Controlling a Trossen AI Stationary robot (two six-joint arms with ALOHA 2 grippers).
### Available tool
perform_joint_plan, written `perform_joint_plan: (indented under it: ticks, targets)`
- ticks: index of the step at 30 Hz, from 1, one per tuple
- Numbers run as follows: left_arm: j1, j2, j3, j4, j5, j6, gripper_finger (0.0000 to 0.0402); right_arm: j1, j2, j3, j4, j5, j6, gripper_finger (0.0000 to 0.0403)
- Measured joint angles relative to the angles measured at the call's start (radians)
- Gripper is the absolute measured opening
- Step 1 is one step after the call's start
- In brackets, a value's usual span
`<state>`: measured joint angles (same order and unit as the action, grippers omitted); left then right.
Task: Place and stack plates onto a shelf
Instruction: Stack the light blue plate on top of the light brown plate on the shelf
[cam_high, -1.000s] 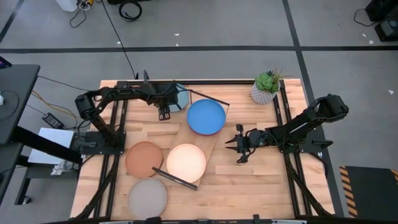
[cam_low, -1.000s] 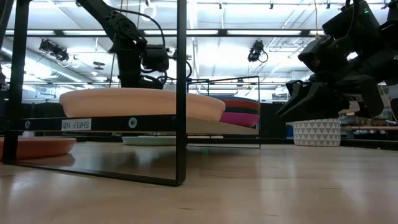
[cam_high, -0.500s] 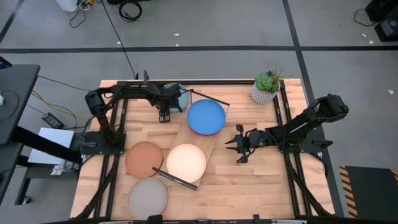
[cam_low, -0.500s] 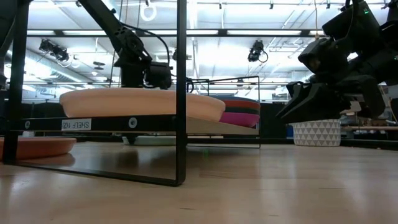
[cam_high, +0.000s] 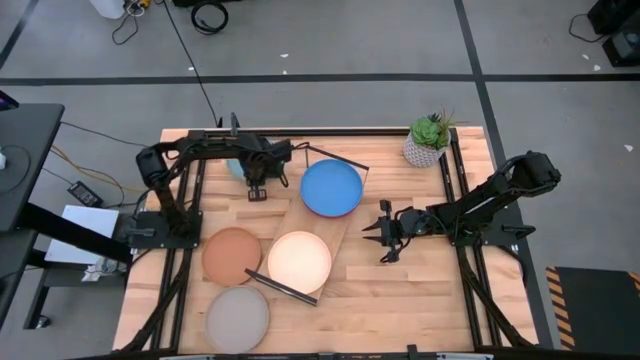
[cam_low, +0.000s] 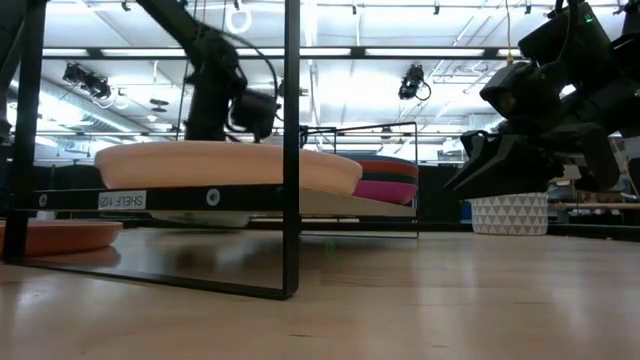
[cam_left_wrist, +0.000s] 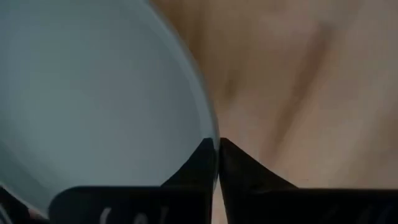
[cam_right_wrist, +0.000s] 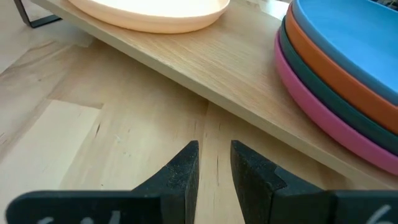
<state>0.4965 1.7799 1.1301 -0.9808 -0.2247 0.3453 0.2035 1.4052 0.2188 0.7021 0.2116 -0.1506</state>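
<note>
Bench (cam_high: 400, 290) carries the shelf (cam_high: 345, 240), which lies slantwise at centre with a cream plate (cam_high: 299, 261) on one end and a four-plate stack, bright blue plate (cam_high: 331, 187) topmost, on the other. Tan plate (cam_high: 231, 254) and grey plate (cam_high: 237, 316) wait beside it. Left pincer (cam_high: 257, 188), at the far edge, has its tips pinched together on the light blue plate (cam_left_wrist: 87, 93) rim. Carrying it level, judged best, would clear the wire frame. Right pincer (cam_right_wrist: 214, 163) hangs slightly parted beside the shelf.

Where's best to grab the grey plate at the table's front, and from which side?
Probably pinch the round grey matte plate by its rim on the left arm's side, from above: it lies flat, and the round tan plate and black wire shelf frame crowd other sides.
</note>
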Motion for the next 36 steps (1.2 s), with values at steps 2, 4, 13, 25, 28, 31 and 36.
perform_joint_plan:
  ticks: [2,4,13,25,28,31,36]
  targets:
    - [-0.018,-0.015,0.053,-0.125,0.055,-0.076,0.0015,0.0,0.0,0.0,0.0,0.0,-0.002,0.0098]
    - [-0.036,-0.038,0.117,-0.241,0.141,-0.175,0.0015,0.0,0.0,0.0,0.0,0.001,-0.002,0.0098]
    - [-0.274,-0.118,0.331,-0.398,0.61,-0.811,0.0026,0.0,0.0,0.0,0.0,0.003,-0.001,0.0098]
    - [-0.694,-0.121,0.509,-0.05,0.609,-1.133,0.0021,0.0,0.0,0.0,0.013,0.004,-0.015,0.0098]
    - [-0.758,-0.121,0.51,0.0,0.568,-1.193,0.0021,-0.001,0.0,0.0,0.027,0.004,-0.025,0.0098]
    - [-0.8,-0.121,0.51,0.006,0.528,-1.226,0.0021,-0.001,0.0,0.0,0.041,0.004,-0.032,0.0098]
    - [-0.826,-0.116,0.51,0.003,0.459,-1.178,0.0021,-0.001,0.0,0.0,0.058,0.003,-0.043,0.0098]
